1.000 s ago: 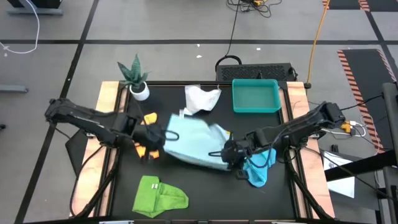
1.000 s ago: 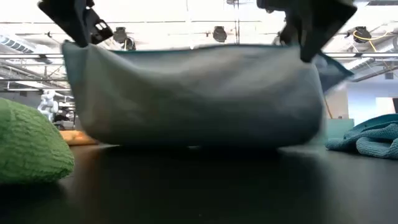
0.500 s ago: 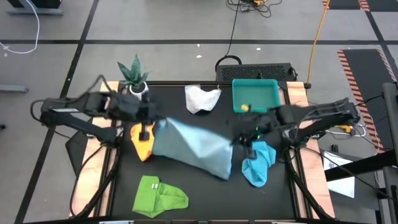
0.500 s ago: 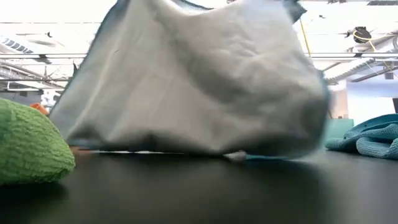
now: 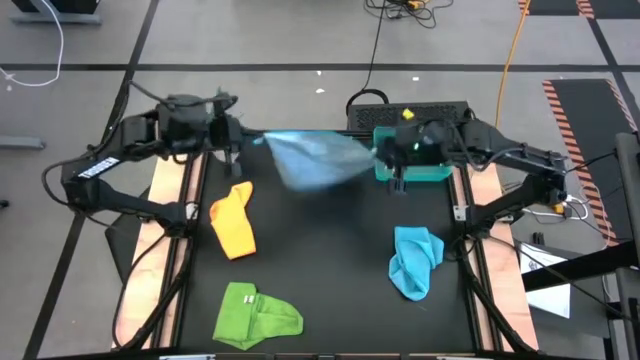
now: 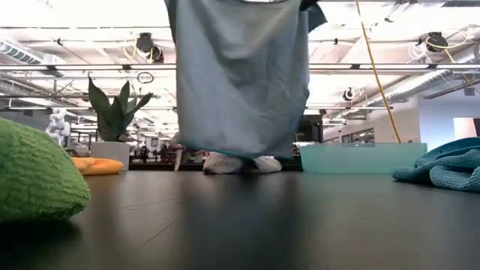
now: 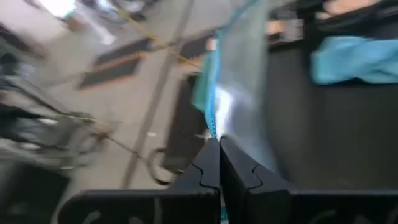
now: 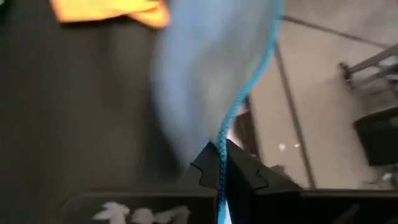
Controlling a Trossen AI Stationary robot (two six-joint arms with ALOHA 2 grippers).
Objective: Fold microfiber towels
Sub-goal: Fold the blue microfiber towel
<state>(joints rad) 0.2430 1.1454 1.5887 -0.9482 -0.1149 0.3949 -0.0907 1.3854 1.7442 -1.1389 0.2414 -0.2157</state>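
The black table (image 5: pixel 330 250) bears yellow-orange (image 5: pixel 234 221), turquoise (image 5: pixel 412 260), lime towels (image 5: pixel 256 314).

No readable text, label, brand or number shows in any view — nothing legible.

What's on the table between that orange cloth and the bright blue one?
Nothing: in the high view, bare black table separates the orange towel from the turquoise towel.

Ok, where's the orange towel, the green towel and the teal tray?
orange towel (image 5: pixel 233 221), high view, middle of the cloth.
green towel (image 5: pixel 255 314), high view, middle of the crumpled cloth.
teal tray (image 6: pixel 360 157), low view, front wall.
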